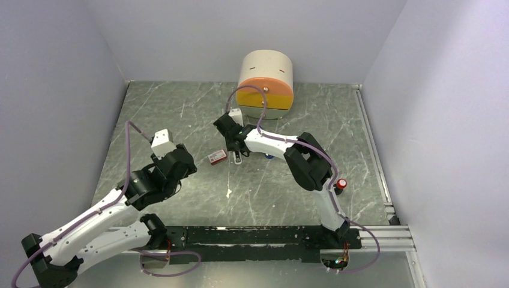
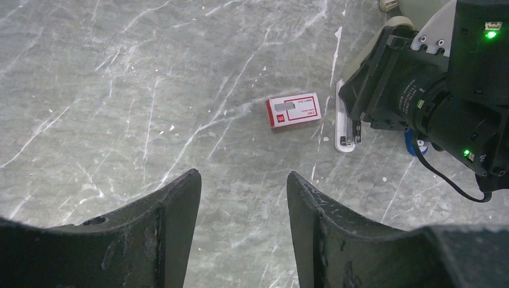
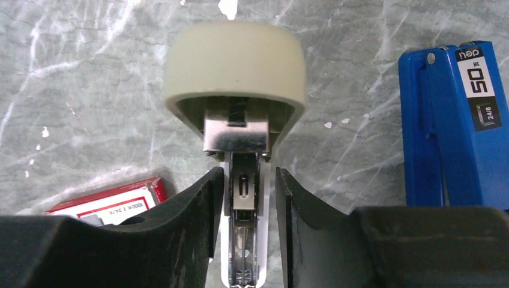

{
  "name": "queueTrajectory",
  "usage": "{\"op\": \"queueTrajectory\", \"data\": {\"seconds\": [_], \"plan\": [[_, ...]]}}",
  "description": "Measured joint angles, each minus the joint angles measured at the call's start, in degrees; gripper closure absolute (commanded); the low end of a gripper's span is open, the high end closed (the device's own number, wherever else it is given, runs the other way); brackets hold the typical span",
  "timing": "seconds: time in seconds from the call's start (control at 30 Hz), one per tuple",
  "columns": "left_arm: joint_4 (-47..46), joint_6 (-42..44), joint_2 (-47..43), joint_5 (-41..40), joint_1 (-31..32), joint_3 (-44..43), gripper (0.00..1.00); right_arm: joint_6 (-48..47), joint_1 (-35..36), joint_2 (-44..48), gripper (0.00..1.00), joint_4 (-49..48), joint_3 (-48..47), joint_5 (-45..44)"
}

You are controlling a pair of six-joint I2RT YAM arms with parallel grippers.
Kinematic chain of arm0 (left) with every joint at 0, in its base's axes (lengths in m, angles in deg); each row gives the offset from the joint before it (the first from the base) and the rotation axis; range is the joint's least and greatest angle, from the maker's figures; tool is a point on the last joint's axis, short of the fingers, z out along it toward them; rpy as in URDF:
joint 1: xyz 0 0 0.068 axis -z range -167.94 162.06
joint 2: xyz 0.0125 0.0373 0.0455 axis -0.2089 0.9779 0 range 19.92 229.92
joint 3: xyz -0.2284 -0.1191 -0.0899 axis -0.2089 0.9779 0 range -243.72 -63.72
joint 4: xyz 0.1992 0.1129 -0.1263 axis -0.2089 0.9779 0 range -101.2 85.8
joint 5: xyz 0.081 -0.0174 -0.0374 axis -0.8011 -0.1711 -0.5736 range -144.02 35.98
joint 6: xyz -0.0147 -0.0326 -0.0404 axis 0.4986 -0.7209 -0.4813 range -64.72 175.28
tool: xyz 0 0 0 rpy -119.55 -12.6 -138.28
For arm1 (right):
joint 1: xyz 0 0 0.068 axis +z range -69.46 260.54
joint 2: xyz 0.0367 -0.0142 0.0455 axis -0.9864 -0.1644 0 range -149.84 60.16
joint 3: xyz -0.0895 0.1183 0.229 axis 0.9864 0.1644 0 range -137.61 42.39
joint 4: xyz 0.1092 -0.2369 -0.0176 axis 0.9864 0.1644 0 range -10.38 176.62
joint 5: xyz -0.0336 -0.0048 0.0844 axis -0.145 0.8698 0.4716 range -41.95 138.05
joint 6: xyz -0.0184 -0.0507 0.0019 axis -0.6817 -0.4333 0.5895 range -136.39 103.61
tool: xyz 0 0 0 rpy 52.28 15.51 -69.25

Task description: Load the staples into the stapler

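A white stapler (image 3: 240, 114) lies open on the table, its cream top swung up and back and its metal magazine channel (image 3: 243, 198) bared. My right gripper (image 3: 249, 174) is open and straddles that channel, one finger on each side; it shows in the top view (image 1: 234, 147) over the stapler (image 1: 237, 157). No separate block of staples shows; I cannot tell whether the channel holds any. My left gripper (image 2: 243, 177) is open and empty above bare table, left of the small red-and-white box (image 2: 293, 110).
The red-and-white box (image 1: 217, 157) lies just left of the stapler. A blue stapler (image 3: 456, 126) lies to its right. A cream and orange cylinder (image 1: 265, 84) stands at the back. A small red-capped object (image 1: 341, 183) sits by the right arm.
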Motion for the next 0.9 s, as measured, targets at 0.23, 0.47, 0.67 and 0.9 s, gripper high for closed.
{"op": "queueTrajectory", "data": {"seconds": [0.23,0.47,0.67,0.9], "plan": [[0.2,0.2,-0.3,0.0,0.0,0.3,0.38,-0.1,0.0,-0.2,0.37,1.9,-1.0,0.6],[-0.2,0.4,-0.6,0.3,0.0,1.6,0.38,-0.5,0.0,6.3,0.32,2.1,3.1,2.3],[-2.3,1.0,-0.6,1.6,0.0,2.8,0.41,-1.0,-1.6,22.8,0.28,1.1,13.6,1.2],[-6.4,2.1,-0.5,4.5,0.0,3.8,0.26,-5.0,-12.1,31.5,0.2,-0.1,24.3,-0.3]]}}
